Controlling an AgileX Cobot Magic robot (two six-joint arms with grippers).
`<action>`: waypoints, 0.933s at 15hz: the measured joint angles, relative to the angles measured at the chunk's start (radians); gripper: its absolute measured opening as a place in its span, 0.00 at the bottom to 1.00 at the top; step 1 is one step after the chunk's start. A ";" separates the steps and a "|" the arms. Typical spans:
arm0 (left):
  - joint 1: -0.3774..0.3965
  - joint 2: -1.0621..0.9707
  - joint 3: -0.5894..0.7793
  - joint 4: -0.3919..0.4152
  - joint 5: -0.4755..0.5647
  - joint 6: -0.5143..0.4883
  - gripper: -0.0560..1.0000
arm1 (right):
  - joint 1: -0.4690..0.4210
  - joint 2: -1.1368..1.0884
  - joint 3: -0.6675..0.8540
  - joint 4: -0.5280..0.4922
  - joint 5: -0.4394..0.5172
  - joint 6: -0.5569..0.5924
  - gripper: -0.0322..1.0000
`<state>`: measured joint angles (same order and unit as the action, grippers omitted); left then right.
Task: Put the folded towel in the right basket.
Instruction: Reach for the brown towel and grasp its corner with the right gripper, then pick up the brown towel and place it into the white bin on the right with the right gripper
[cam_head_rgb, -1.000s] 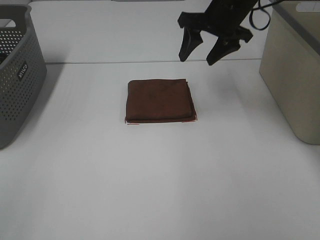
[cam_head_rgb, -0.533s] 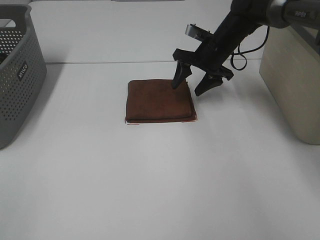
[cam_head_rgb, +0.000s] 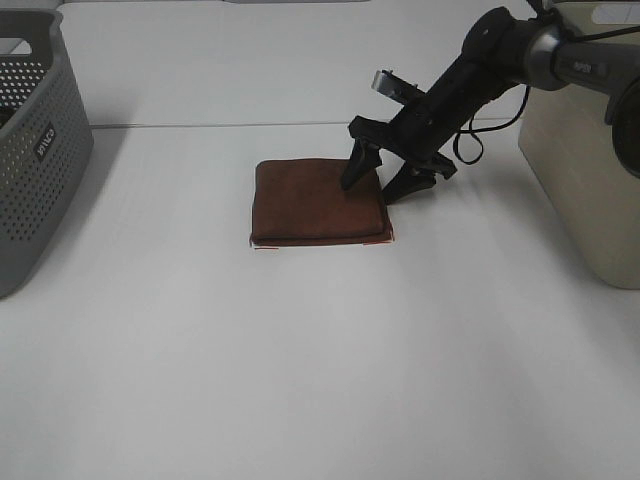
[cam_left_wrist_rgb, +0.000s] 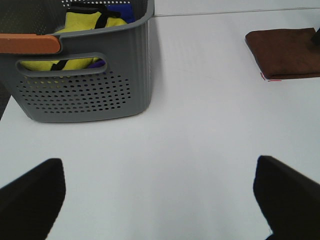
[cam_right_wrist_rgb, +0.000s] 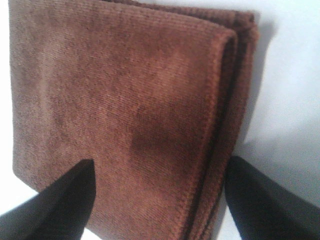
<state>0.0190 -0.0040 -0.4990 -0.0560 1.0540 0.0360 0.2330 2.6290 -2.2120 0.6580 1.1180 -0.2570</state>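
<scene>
The folded towel (cam_head_rgb: 318, 203) lies flat near the middle of the worktop (cam_head_rgb: 320, 360), a bit toward the far edge. The right gripper (cam_head_rgb: 372, 186) is down at its right side with the jaws spread wide, one tip over the cloth and the other just off it. My worry: if they close on only the top layers, the fold could flop open on the lift and snag the rim of the right basket (cam_head_rgb: 585, 150) at the right edge. The left gripper (cam_left_wrist_rgb: 157, 200) sits off toward the left edge, jaws wide too, holding nothing.
</scene>
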 joint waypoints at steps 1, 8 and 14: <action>0.000 0.000 0.000 0.000 0.000 0.000 0.97 | 0.000 0.004 0.000 0.021 -0.007 -0.007 0.68; 0.000 0.000 0.000 0.000 0.000 0.000 0.97 | 0.000 0.023 0.000 0.058 -0.016 -0.048 0.09; 0.000 0.000 0.000 0.000 0.000 0.000 0.97 | 0.000 -0.201 0.003 0.003 0.007 -0.070 0.09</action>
<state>0.0190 -0.0040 -0.4990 -0.0560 1.0540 0.0360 0.2330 2.4280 -2.2090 0.6610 1.1250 -0.3270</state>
